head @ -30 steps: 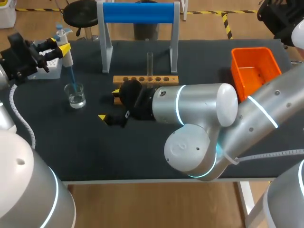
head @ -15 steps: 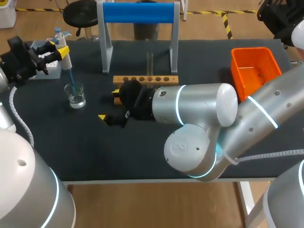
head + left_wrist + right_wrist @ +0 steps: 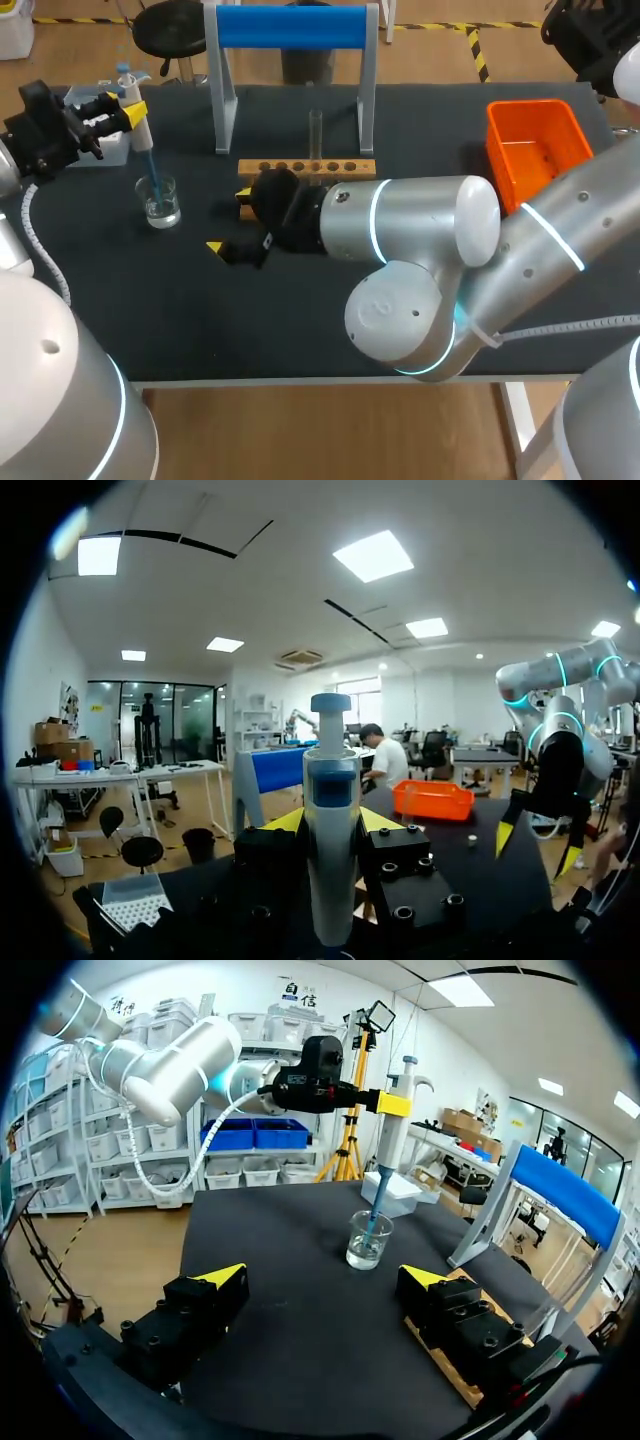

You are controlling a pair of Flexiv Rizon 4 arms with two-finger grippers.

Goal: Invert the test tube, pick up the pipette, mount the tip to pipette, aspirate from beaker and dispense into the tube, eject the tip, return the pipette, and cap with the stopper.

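the white pipette (image 3: 137, 112), its slim blue tip (image 3: 151, 170) dipped in the clear glass beaker (image 3: 160, 202), stands upright, clamped in the left gripper (image 3: 131, 106). the right gripper (image 3: 229, 220) gapes wide just beside the holed wooden rack (image 3: 330, 168).

White pipette (image 3: 331, 850) upright, gripped in left jaws, orange bin (image 3: 433, 800) beyond
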